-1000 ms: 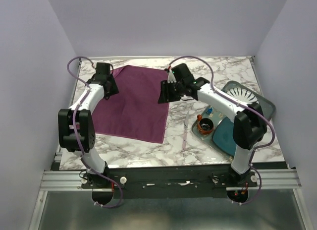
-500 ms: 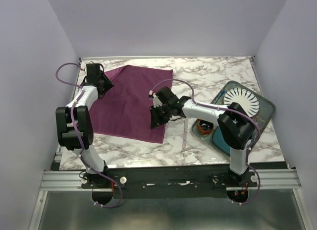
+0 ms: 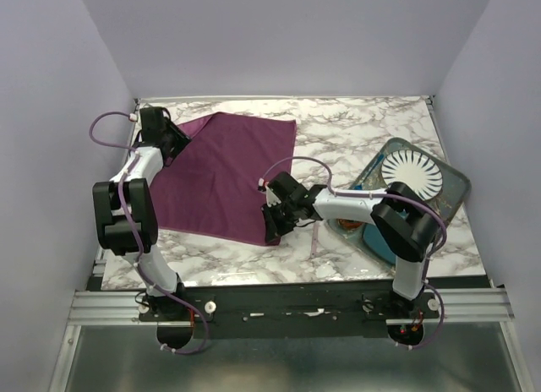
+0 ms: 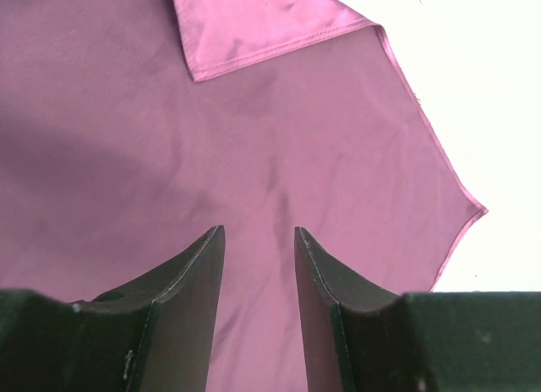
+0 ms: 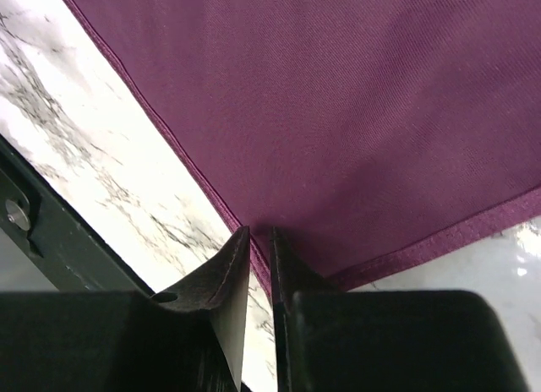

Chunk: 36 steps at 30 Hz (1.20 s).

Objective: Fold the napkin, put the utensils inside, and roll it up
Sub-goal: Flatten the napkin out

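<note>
Plum-purple napkin lies spread on the marble table, left of centre, mostly flat. 1 corner, seen in the left wrist view, is turned over onto the cloth.

Left fingers: at the far-left corner of the napkin, pointing down at the cloth. The 2 fingers stand about half apart. Flat cloth shows through the gap and nothing is pinched between them.

Right fingers: at the near-right corner of the napkin, close to the table's front edge. The 2 fingers are drawn almost together, leaving only a narrow slit. The napkin's hem runs straight into that slit, so the corner looks pinched, though the contact itself is hidden under the fingertips and I cannot confirm it.

Knife: slim and pale, flat on the bare table just to the right of the napkin's right edge, lying roughly front to back. It is apart from the cloth, and the right arm crosses over its far end.

White plate: at the right side of the table, well apart from the napkin.
</note>
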Tool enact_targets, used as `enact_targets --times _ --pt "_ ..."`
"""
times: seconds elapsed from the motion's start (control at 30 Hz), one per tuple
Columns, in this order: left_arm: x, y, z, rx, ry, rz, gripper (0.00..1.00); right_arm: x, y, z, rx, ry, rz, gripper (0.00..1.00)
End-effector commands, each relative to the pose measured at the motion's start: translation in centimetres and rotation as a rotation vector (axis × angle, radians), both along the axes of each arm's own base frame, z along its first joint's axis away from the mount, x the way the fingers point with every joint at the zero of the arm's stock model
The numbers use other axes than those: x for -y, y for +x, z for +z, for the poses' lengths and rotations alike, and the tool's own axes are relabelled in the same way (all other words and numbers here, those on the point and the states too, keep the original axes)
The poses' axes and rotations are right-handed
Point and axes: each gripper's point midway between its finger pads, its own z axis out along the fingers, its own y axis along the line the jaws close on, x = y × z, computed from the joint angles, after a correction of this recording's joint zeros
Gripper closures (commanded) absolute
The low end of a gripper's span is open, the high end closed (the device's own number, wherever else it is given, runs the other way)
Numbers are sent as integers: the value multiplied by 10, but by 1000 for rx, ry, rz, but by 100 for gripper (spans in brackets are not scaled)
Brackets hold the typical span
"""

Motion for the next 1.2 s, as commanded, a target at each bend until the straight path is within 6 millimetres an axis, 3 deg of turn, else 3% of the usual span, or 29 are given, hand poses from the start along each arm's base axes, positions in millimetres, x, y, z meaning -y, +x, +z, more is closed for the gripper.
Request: enact_targets --times 0.0,0.07,0.2,0.27,0.37,0.53,0.7,1.0,1.17 --pt "0 5 -6 10 -55 12 52 36 -18 -23 4 -102 -45 77" --pt "0 3 -8 6 -58 11 52 58 -33 -29 -12 -136 -54 77" --pt "3 -3 -10 7 -72 9 53 80 -51 -23 -13 -131 -67 77" --pt "2 -7 -17 -5 -71 25 53 79 -50 -13 -5 -115 -75 76" --pt "-4 -11 -29 -35 -36 53 58 59 -34 10 38 -54 -82 74" --pt "-6 -7 -52 -53 -38 71 52 42 -22 11 32 -45 -86 73" --pt "-12 9 -66 -54 -30 76 49 59 -29 -8 19 -101 -102 73" --pt "-24 31 -83 -52 -51 118 46 70 -33 -7 15 -98 -117 73" --pt "-23 42 -87 -45 -76 111 51 72 -37 -12 -7 -104 -119 73"
